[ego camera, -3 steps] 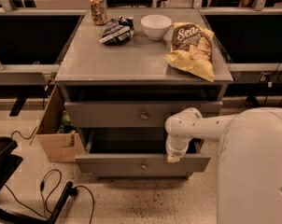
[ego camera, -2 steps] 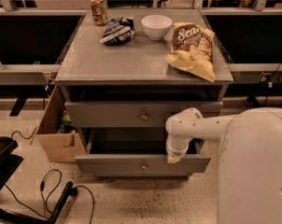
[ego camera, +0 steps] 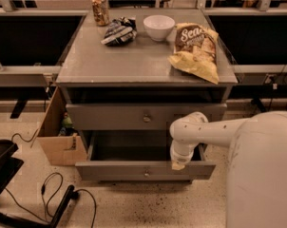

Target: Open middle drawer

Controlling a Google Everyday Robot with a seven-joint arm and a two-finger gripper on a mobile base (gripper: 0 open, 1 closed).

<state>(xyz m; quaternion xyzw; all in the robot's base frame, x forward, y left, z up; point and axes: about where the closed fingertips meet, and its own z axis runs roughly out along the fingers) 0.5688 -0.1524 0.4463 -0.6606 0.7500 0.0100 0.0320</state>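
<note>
The middle drawer is a wide gray drawer with a small round knob at the centre of its front. It stands pulled out from the cabinet, and its dark inside shows. My white arm reaches in from the right. My gripper points down at the top edge of the drawer's front, to the right of the knob. The drawer above it is shut and has its own knob.
On the cabinet top lie a can, a dark snack bag, a white bowl and a chip bag. A cardboard box stands at the left. Cables lie on the floor.
</note>
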